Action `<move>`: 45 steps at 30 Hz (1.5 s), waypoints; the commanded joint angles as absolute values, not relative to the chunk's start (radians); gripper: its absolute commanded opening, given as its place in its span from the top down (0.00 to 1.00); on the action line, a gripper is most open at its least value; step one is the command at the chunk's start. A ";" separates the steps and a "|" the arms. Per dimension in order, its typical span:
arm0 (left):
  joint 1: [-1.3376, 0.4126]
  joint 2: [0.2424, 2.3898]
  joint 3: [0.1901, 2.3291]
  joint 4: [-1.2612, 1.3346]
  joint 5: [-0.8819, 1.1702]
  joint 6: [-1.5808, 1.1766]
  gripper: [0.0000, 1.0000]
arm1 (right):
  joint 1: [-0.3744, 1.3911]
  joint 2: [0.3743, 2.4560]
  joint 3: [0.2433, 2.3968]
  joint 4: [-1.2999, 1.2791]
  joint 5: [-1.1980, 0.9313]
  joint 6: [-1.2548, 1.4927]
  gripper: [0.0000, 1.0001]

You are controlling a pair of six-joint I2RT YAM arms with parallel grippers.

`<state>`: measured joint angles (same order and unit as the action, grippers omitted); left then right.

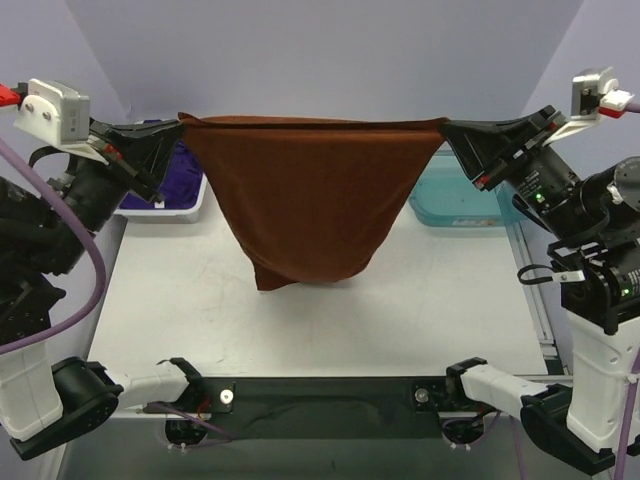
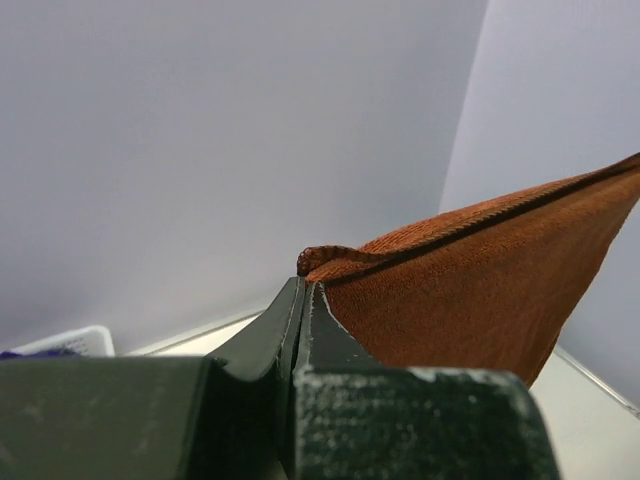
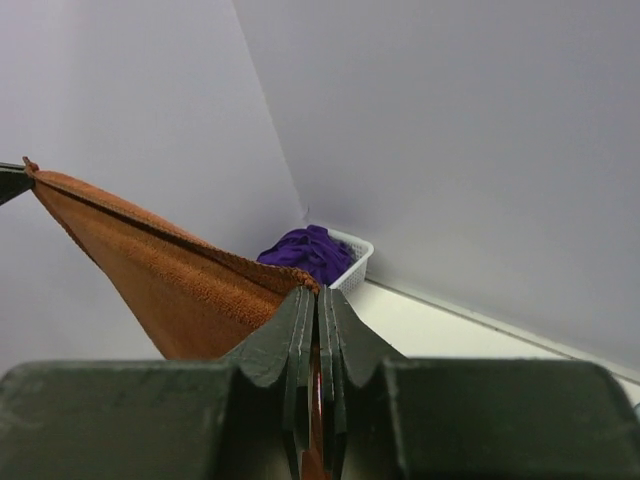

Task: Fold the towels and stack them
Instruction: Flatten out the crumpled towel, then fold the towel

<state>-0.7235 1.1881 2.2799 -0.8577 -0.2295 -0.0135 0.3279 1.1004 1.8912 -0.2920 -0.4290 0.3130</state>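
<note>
A rust-orange towel (image 1: 305, 195) hangs stretched in the air between my two grippers, its top edge taut and its lower part drooping to a point near the table. My left gripper (image 1: 180, 122) is shut on the towel's left top corner (image 2: 318, 258). My right gripper (image 1: 443, 127) is shut on the right top corner (image 3: 300, 283). Purple towels (image 3: 310, 252) lie heaped in the white basket (image 1: 190, 205) at the back left, behind the left arm.
A translucent teal tray (image 1: 455, 205) sits at the back right, behind the hanging towel's right edge. The white table (image 1: 180, 320) spreads below the towel. Grey walls close the back and sides.
</note>
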 commanded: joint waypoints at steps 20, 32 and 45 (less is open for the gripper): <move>-0.439 1.512 2.199 -0.707 -0.176 -0.090 1.00 | 0.302 1.443 2.028 -0.235 -0.241 0.318 1.00; -0.258 1.922 1.934 -0.425 -0.233 -0.161 1.00 | 0.279 1.905 1.884 -0.008 -0.207 0.206 1.00; -0.256 2.131 2.051 -0.315 -0.216 -0.203 0.78 | 0.273 2.120 1.911 0.124 -0.169 0.146 0.86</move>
